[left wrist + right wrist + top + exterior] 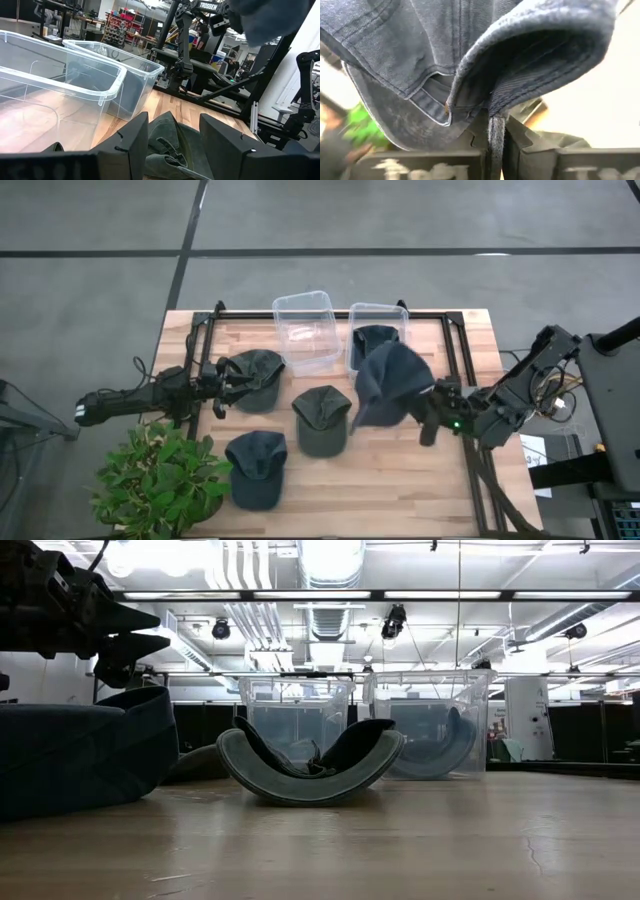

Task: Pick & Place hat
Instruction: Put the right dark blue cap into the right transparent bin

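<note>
My right gripper (432, 408) is shut on a blue cap (390, 383), held up over the table near the right clear bin (404, 313). That bin has another dark blue hat (374, 337) inside. In the right wrist view the cap (470, 55) fills the picture above the gripper (492, 145). My left gripper (222, 385) waits open at the table's left. A green cap (170, 145) lies on the table below and between its fingers. They do not touch it. My right gripper pinches a thin edge of the blue cap (495, 131) between its two fingers, where the curled back rim runs down to them. The fingers come about level from the table's right side. The cap is lifted clear and stands above and ahead of the fingers.
An empty clear bin (305, 330) stands at the far middle. A green cap (322, 418) lies upside down at the centre, and a blue cap (257, 467) lies near the front edge. A potted plant (160, 480) stands at the near left corner.
</note>
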Motion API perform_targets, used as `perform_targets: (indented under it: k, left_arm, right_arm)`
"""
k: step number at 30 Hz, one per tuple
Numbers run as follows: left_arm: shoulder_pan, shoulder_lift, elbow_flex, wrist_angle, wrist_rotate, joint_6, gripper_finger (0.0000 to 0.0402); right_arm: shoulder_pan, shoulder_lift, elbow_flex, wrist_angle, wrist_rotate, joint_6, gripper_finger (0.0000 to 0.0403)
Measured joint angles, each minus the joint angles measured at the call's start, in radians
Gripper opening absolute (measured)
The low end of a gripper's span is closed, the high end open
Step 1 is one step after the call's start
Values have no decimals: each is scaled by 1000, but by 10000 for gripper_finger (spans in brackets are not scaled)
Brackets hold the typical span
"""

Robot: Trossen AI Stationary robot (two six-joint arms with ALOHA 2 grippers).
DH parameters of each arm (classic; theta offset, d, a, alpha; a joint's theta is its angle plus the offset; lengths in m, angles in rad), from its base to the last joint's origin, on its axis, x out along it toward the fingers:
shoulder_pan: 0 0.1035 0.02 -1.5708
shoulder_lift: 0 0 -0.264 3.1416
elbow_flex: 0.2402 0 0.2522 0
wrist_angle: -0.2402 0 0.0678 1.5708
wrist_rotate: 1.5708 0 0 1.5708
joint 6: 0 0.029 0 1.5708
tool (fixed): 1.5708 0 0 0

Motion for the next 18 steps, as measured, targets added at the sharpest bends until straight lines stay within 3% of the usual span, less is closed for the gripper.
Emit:
perform_targets:
  k: [6, 18]
  left_arm:
    - [0, 0, 0, 0, 0, 0, 170]
    - [0, 0, 0, 0, 0, 0, 170]
  right_arm:
    - [-9, 37, 0, 15, 187, -17, 13]
    - [-94, 88, 46, 15, 299, -229, 13]
